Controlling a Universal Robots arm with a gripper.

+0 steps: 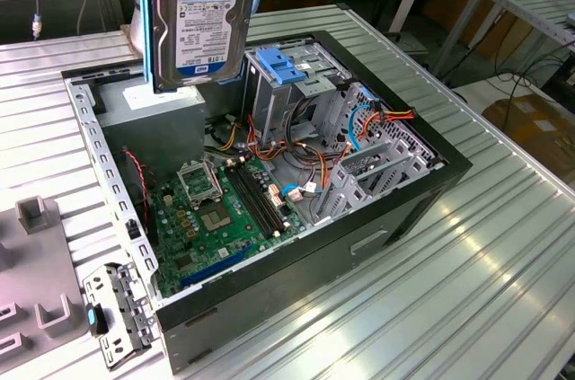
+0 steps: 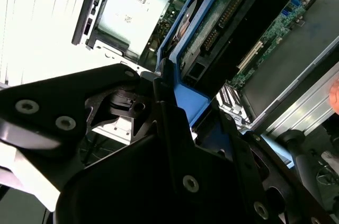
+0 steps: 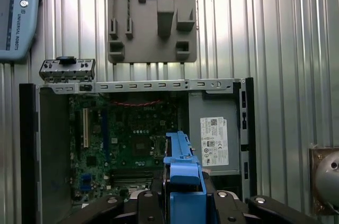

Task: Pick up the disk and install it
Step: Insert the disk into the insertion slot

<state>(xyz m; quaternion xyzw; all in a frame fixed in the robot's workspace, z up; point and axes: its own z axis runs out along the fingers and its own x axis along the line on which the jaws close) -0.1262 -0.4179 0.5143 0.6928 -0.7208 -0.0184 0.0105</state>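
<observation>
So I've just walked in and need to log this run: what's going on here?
The arm's gripper is shut on the disk, clamping its blue carrier, and holds it in the air over the open computer case. In the exterior view the disk hangs upright above the grey power supply, toward that view's left. It is not yet seated in the case. The motherboard lies exposed below.

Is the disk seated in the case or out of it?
Out: the disk hangs upright above the open case, gripper shut on its blue carrier.
</observation>
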